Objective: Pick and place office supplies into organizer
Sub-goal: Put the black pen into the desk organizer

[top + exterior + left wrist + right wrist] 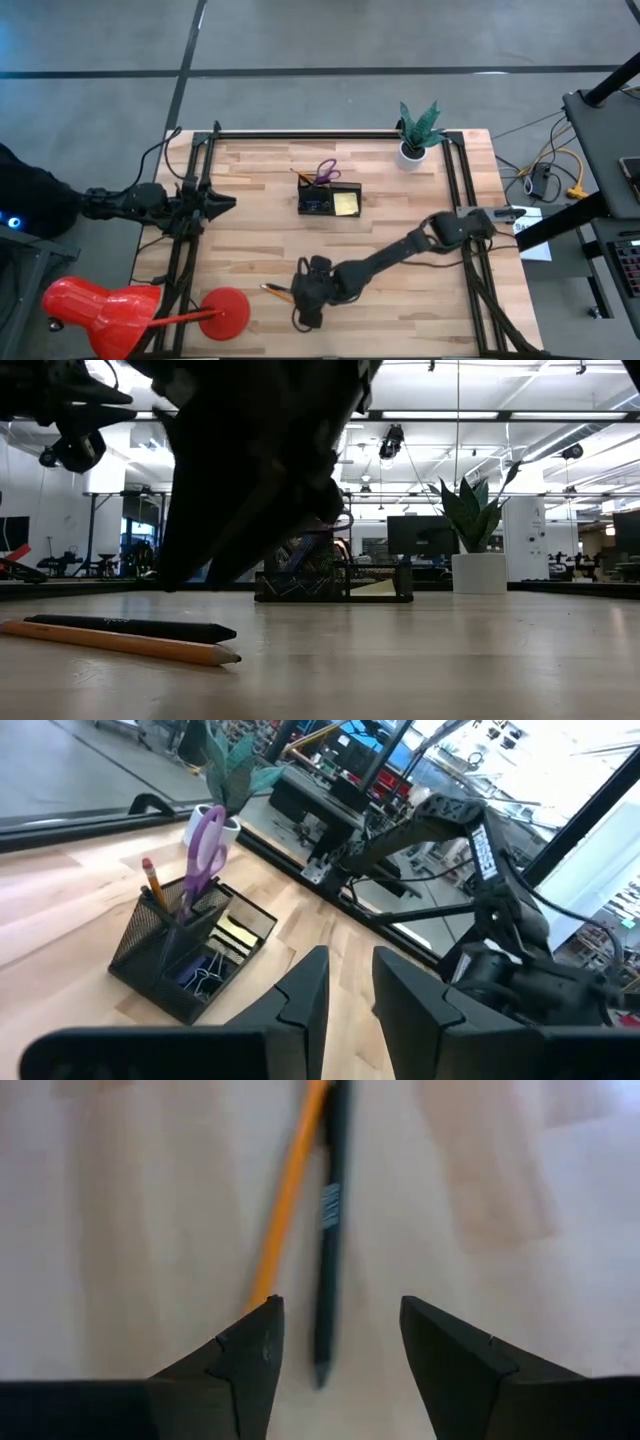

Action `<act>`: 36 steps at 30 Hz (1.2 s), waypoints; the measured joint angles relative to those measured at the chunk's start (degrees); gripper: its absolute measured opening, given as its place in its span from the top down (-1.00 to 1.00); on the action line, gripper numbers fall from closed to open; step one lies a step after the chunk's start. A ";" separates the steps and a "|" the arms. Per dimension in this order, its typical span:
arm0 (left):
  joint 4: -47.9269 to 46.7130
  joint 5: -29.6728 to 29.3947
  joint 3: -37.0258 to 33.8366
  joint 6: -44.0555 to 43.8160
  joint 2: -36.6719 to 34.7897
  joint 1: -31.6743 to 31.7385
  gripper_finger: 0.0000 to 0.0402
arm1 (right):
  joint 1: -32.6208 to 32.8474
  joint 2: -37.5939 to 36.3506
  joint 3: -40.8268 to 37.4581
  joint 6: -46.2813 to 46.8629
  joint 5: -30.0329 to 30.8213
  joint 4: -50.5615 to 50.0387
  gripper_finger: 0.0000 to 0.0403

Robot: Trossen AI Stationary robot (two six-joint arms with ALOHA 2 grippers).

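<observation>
The black mesh organizer [329, 200] stands mid-table. Purple-handled scissors [205, 850] and an orange pencil [153, 883] stand upright in its cup, and the yellow sticky pad [345, 204] lies in its tray. An orange pencil [288, 1195] and a dark pen [329, 1230] lie side by side on the wood near the table's near edge. My right gripper [340, 1330] hovers open just above them, pointing down. The pen's tip lies between its fingers and the pencil's end lies by one finger. My left gripper [350, 985] waits open at the table's left edge.
A white plant pot [412, 152] stands at the far right of the table. A red lamp [100, 312] and its round base [226, 311] sit at the near left corner. Black frame rails [458, 180] run along both sides. Bare wood lies between the organizer and the pens.
</observation>
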 joint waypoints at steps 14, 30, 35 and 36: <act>1.84 0.01 -0.07 -0.03 0.36 0.00 0.67 | 1.69 6.39 7.87 0.29 4.48 -5.44 0.17; 1.83 -0.04 -0.11 0.48 1.22 0.04 0.67 | 0.82 5.89 3.18 -1.14 4.53 -4.28 0.76; 1.85 -0.06 -0.11 0.49 1.22 0.04 0.67 | -0.46 5.87 3.59 -1.58 0.72 -4.30 0.91; 1.86 -0.06 -0.11 0.50 1.22 0.04 0.67 | -0.73 5.87 3.65 -1.69 -0.21 -4.17 0.91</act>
